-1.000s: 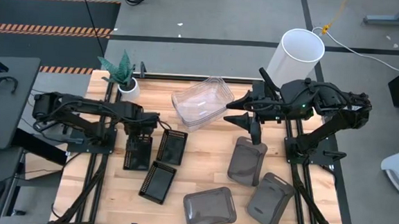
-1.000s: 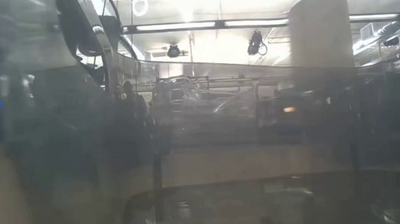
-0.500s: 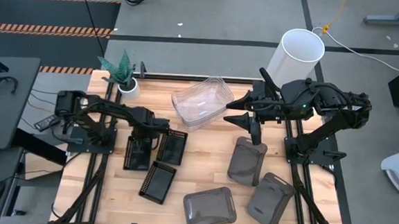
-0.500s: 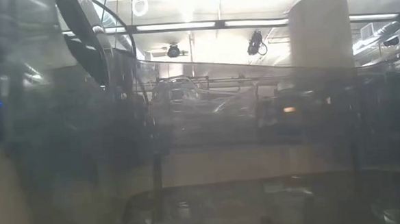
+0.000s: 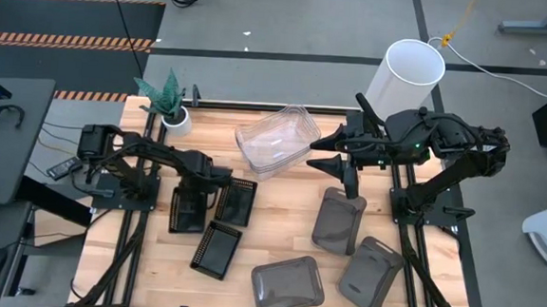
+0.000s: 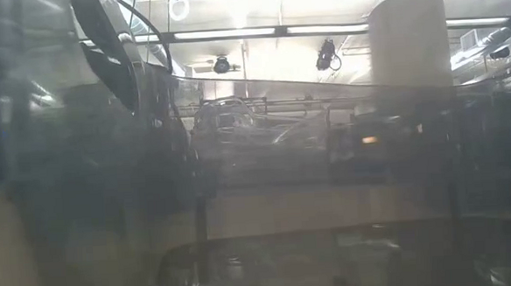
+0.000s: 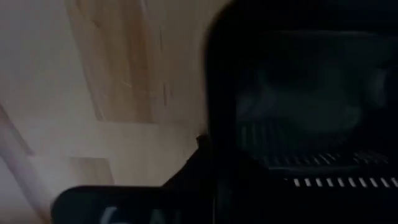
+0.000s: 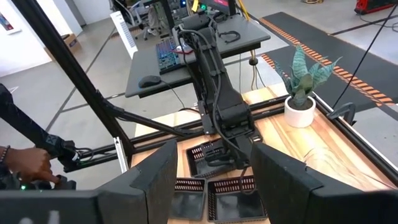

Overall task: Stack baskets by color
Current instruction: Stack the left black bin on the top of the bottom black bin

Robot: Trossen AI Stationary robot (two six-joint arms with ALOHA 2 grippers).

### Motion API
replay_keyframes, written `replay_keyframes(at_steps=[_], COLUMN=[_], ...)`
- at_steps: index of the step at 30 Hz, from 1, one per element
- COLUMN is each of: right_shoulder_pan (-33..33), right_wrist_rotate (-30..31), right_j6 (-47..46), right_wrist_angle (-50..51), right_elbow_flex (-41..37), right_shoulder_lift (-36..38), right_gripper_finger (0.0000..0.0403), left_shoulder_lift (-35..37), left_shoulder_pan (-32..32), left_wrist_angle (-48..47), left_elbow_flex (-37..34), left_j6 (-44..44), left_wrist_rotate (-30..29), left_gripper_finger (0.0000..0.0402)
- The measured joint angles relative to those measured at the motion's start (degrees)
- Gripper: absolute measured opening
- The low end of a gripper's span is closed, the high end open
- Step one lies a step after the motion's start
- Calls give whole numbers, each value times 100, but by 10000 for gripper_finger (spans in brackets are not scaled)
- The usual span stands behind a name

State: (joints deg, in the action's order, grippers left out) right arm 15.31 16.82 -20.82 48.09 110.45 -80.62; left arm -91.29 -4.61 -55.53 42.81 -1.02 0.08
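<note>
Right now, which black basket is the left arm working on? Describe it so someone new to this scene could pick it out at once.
Start at the small potted plant at the table's far left corner and come toward the near edge. Three black baskets lie there; it is the leftmost black basket, nearest the table's left edge. Unlike the other two black baskets, it has the left hand down on its far end.

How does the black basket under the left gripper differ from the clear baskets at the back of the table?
The black basket is small, opaque and perforated; the clear baskets are larger, see-through and smooth-walled. The black one lies flat on the table under the left gripper, which has closed at it; the clear ones sit nested and tilted, ahead of the open right gripper. Both are shallow rectangular bins with rounded corners.
</note>
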Motion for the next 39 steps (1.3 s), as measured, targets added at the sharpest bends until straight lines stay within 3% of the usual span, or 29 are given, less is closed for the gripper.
replay_keyframes(at_steps=[12, 19, 22, 27, 32, 39], right_shoulder_pan=[0, -7, -38, -48, -50, -99], right_wrist_rotate=[-40, -11, -4, 2, 40, 114], right_j6=[39, 75, 107, 162, 197, 445], right_wrist_angle=[12, 99, 75, 88, 210, 52], right_elbow_flex=[0, 0, 0, 0, 0, 0], right_shoulder_lift=[2, 2, 2, 2, 2, 2], right_gripper_finger=[208, 208, 208, 208, 208, 208], left_shoulder_lift=[405, 875, 1064, 1166, 1144, 1140], left_shoulder_pan=[-65, -222, -115, 345, 1030, 1760], left_wrist_angle=[-604, -1526, -1697, -1613, -1220, -901], left_elbow_flex=[240, 819, 1218, 1770, 1837, 1833], left_j6=[-648, -1550, -1630, -1163, -303, 495], left_wrist_rotate=[-46, 889, 972, 1033, 1285, 1123], left_gripper_finger=[3, 2, 1, 1, 1, 0])
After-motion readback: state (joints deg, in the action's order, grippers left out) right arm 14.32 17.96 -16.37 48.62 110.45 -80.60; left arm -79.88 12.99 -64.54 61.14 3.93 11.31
